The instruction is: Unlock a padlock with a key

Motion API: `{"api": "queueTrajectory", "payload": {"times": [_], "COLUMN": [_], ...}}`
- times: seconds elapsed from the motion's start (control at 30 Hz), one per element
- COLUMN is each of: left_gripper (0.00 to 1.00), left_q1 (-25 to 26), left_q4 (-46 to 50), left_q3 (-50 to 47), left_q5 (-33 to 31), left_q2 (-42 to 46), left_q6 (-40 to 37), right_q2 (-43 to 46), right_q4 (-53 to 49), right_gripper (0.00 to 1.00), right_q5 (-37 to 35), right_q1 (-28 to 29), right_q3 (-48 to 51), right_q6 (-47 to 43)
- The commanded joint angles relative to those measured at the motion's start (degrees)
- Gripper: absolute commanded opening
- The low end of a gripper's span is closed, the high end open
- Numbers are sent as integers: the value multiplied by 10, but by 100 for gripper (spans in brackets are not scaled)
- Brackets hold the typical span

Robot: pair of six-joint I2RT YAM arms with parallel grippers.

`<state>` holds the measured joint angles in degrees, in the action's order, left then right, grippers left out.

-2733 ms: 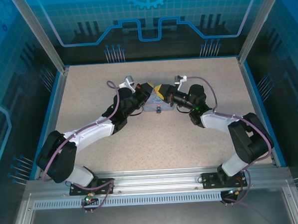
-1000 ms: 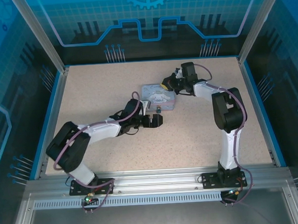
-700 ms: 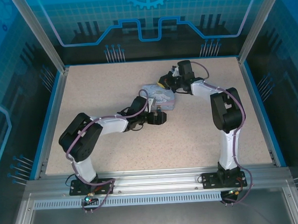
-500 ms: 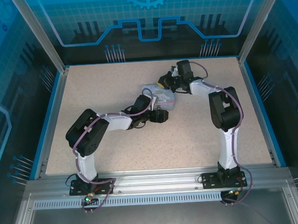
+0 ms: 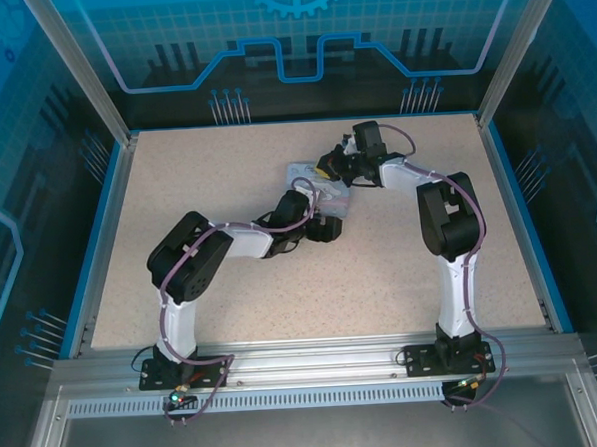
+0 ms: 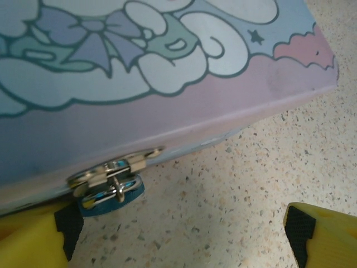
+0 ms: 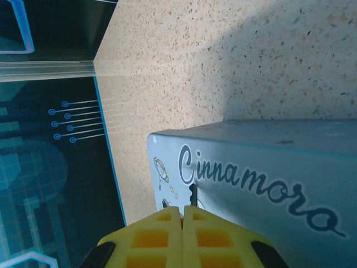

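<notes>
Padlock: small bluish padlock [image 6: 110, 196] hangs from the silver hasp [image 6: 114, 167] on the tin's [image 6: 223, 120] front edge, low against the table [image 6: 251, 184].
Left jaws: released and spread wide, with nothing between them. The lock sits right at the left pad [image 6: 68, 226], well off-centre.
Right jaws: clenched. A thin dark sliver pokes out past the tips, probably the key [image 7: 193, 195], but it's too small to be sure. It sits over the tin's lettered lid.
Layout: in the top view the tin [image 5: 322, 185] lies between the two jaws, so the key and lock are on opposite sides of it.
Step (judgement): left arm is lining up to pinch and steady the lock body.
Do it well:
- Shift sideways until the body is centred between the pads.
- Grip the flat faces, not the shackle or hasp.
- Leave the keyhole end exposed. Can't tell yet which way it faces.
- Close softly, because the tin looks light and would likely slide if shoved.
Lock: glossy rounded metal body with a thin bright shackle, likely slippery.
Hasp: polished and reflective, a curled loop.
Tin: smooth painted sheet metal with a pastel cartoon print and rounded corners.
Table: matte speckled beige, should give decent friction.
Pads: yellow moulded fingers with black tips.
</notes>
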<state>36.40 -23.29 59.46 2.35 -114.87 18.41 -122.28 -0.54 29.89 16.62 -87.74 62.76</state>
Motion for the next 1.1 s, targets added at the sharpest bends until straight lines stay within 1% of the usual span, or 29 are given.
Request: {"api": "queueTrajectory", "payload": {"times": [0.0, 0.27, 0.47, 0.57, 0.67, 0.87, 1.07], "left_gripper": [92, 79, 78, 75, 72, 67, 67], "left_q1": [8, 0, -9, -10, -7, 7, 13], "left_q4": [-32, -105, -130, -132, -130, -106, -102], "left_q3": [8, -20, -20, -18, -21, -28, -27], "left_q5": [7, 32, 46, 46, 37, 1, -16], "left_q2": [-18, 2, -5, -13, -18, -24, -41], "left_q6": [6, 64, 102, 112, 116, 102, 99], "right_q2": [-14, -17, -18, -19, -21, -24, -23], "right_q4": [-24, -41, -49, -50, -49, -47, -48], "right_gripper": [0, 0, 0, 0, 0, 0, 0], "right_q5": [-4, -5, -5, -5, -5, -3, -1], "right_q1": [8, 10, 11, 12, 12, 14, 16], "right_q3": [-17, -22, -24, -23, -23, -24, -23], "right_q6": [-18, -29, -36, -36, -35, -33, -34]}}
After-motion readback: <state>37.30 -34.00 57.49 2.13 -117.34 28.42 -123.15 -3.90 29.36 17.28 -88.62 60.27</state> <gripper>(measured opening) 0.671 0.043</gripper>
